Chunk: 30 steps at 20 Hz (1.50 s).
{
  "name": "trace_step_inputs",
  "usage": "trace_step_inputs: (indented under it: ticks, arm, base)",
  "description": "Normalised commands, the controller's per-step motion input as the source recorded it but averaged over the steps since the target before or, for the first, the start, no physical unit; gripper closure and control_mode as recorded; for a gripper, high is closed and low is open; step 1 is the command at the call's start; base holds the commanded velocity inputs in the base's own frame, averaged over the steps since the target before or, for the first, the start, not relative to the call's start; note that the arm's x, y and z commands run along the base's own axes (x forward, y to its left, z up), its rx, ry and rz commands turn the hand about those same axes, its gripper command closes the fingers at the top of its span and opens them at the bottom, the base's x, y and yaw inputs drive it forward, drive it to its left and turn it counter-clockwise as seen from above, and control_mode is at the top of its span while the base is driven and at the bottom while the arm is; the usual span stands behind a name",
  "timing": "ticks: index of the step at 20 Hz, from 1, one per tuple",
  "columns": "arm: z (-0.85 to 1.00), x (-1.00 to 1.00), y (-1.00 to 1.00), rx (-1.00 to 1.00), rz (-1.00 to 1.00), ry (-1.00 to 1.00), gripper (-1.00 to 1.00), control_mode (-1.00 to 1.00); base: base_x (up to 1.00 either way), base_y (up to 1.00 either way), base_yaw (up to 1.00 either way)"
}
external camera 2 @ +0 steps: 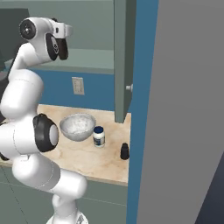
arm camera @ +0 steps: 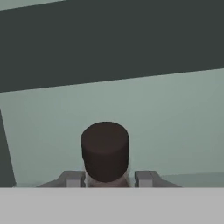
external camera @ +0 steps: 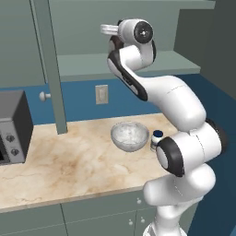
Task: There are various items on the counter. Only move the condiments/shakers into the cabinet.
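Hand view puts the dark brown round-capped syrup bottle [arm camera: 105,151] right up against the camera, its neck pinched between the two small grey fingertips [arm camera: 72,178]; the gripper [arm camera: 108,179] is drawn in tight on it, and beyond it lies the flat pale shelf of the grey-green wall cabinet [arm camera: 175,127]. I take it the bottle is held upright so it can be set standing on that shelf.

Measured from the clear glass bowl [external camera 2: 78,127] on the beige marbled stone counter [external camera: 69,161]: the short white jar with the dark blue lid [external camera 2: 99,136] sits just beside it on the side toward the blue wall's edge, and the small slim black shaker [external camera 2: 125,151] stands a little farther that way, nearer the counter's front. Both wait their turn, while the bowl should stay put.

Above the bowl, the white arm [external camera: 184,110] rises from the base, bends at its elbow and reaches up, its wrist turned level toward the cabinet opening.
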Motion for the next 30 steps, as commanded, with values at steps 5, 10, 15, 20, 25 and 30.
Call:
trace_step_inputs:
  ticks: [5, 10, 15, 20, 25, 30]
  arm:
    - [-0.43, 0.15, 0.04, -0.01, 0.0, 0.01, 1.0, -1.0]
    - [-0.06, 0.02, 0.0, 0.0, 0.0, 0.0, -1.0, -1.0]
    - [0.0, 0.22, 0.0, 0.0, 0.0, 0.0, -1.0, -1.0]
    - [0.0, 0.13, 0.0, 0.0, 0.0, 0.0, -1.0, -1.0]
    - [-0.03, -0.47, 0.0, 0.0, 0.0, 0.0, -1.0, -1.0]
    - [-0.24, -1.0, 0.0, 0.0, 0.0, 0.01, -1.0, -1.0]
  base:
    - [0.0, 0.0, 0.0]
    - [0.0, 0.0, 0.0]
    - [0.0, 0.0, 0.0]
    - [0.0, 0.0, 0.0]
    - [0.0, 0.0, 0.0]
    - [0.0, 0.0, 0.0]
